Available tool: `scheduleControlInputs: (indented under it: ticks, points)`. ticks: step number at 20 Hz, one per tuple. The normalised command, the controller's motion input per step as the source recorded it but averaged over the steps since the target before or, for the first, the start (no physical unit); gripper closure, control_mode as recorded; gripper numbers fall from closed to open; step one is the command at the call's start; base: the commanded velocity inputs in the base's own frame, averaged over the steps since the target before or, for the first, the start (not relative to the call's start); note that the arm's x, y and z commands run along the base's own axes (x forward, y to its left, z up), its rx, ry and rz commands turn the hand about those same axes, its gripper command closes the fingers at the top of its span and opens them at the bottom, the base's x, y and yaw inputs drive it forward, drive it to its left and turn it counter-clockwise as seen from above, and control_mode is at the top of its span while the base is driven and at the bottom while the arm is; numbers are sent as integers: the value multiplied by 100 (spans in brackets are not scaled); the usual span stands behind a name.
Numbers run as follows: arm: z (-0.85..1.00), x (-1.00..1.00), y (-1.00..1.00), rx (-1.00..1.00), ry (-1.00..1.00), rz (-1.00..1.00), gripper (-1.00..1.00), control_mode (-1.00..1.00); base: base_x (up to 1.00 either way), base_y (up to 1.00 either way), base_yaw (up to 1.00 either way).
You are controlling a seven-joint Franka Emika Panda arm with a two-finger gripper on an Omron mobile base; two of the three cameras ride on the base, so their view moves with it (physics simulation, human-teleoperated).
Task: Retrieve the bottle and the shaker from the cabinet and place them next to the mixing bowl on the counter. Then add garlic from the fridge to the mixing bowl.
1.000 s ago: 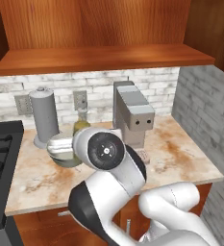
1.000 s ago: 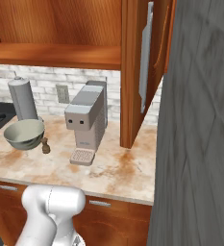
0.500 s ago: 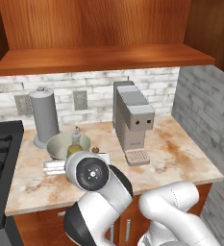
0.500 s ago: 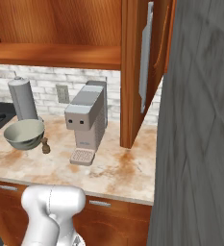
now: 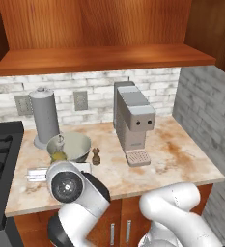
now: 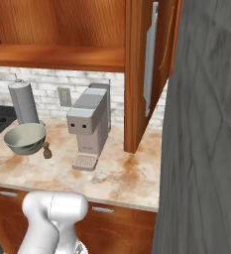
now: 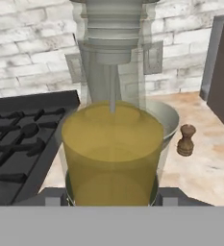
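Item: bottle (image 7: 112, 144), upright, long axis vertical, centre of my hand view, pinched in my end effector (image 7: 112, 194). Mixing bowl (image 7: 168, 115) directly behind it, centre right; shaker (image 7: 185, 140) on the surface just right of the bowl.

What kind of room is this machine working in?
A home kitchen, by the look of it, though a computer-drawn one. A stove sits beside a stone-patterned counter, a coffee machine stands against the brick wall, and wooden cabinets hang above.
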Motion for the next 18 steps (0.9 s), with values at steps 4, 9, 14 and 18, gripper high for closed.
scheduleControlInputs:
  ticks: [4, 9, 14, 18]
  points:
    - [0, 50, 39, -5, 4, -14, 100, -100, 0, 0, 0]
    - [0, 34, 1, 0, 0, -12, 100, -100, 0, 0, 0]
    - [-8, 16, 0, 0, 0, -12, 100, -100, 0, 0, 0]
    - [-6, 8, 0, 0, 0, -8, 100, -100, 0, 0, 0]
